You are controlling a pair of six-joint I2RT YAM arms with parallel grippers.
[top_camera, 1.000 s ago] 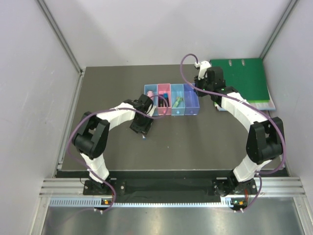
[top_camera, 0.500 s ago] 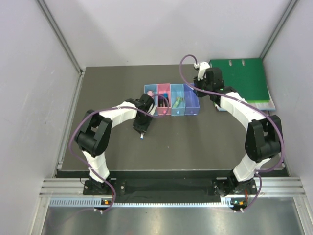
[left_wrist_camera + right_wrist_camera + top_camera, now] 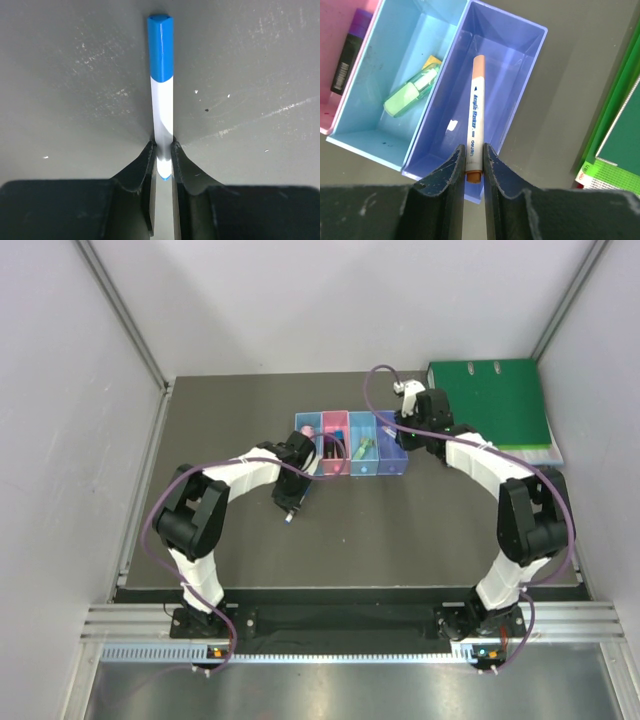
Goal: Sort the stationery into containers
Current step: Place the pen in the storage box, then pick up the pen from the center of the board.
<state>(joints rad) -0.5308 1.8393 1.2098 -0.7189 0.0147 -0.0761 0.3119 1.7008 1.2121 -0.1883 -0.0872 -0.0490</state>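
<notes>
My left gripper (image 3: 162,150) is shut on a thin white pen with a blue cap (image 3: 162,100), low over the dark table. In the top view it (image 3: 288,506) sits just left of and in front of the row of bins. My right gripper (image 3: 473,150) is shut on a white pen with tan ends (image 3: 476,115), held lengthwise above the violet-blue bin (image 3: 520,75). In the top view that gripper (image 3: 400,432) is at the row's right end. The blue bin (image 3: 380,132) holds a mint green marker (image 3: 412,91) and a small yellowish piece (image 3: 432,61). The pink bin (image 3: 330,100) holds a black marker with a purple end (image 3: 347,55).
The four bins stand side by side mid-table: light blue (image 3: 306,426), pink (image 3: 335,470), blue (image 3: 362,472), violet-blue (image 3: 393,468). A large green ring binder (image 3: 495,405) lies at the back right, close to the right arm. Grey walls enclose the table.
My right gripper has come down lower over the violet-blue bin, pen still in it. My left gripper has closed on its pen.
</notes>
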